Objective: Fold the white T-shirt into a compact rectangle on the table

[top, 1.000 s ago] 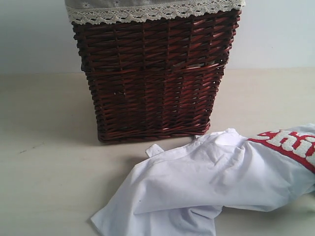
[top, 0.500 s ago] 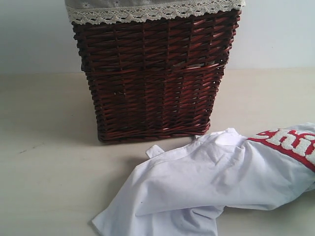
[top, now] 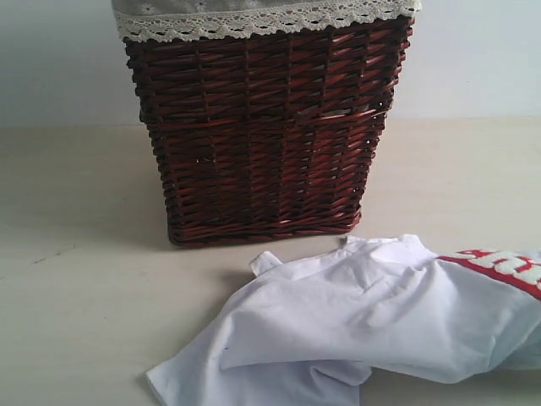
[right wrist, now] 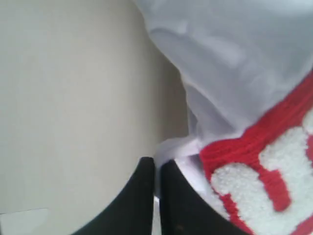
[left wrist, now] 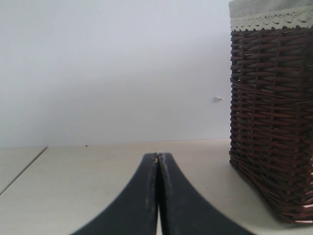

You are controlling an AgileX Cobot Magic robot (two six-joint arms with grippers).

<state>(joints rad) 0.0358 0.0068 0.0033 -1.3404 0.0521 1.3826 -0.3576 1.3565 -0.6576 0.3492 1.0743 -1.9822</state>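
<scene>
The white T-shirt (top: 363,321) lies crumpled on the pale table (top: 76,279) in front of the basket, its red lettered band (top: 507,266) at the exterior view's right edge. No gripper appears in that view. In the right wrist view my right gripper (right wrist: 157,164) is shut on a fold of the white T-shirt (right wrist: 230,63), white cloth pinched between the black fingers (right wrist: 178,196) beside the red band (right wrist: 254,142). My left gripper (left wrist: 157,157) is shut with nothing in it, well above the bare table (left wrist: 88,181), away from the shirt.
A dark brown wicker basket (top: 262,135) with a grey lace-trimmed liner (top: 254,19) stands upright at the back centre, just behind the shirt. The same basket (left wrist: 271,122) fills one side of the left wrist view. A plain white wall rises behind the table.
The shirt has shifted: its red band sank lower at the right and the near hem slid a little to the left. The basket has not moved.
</scene>
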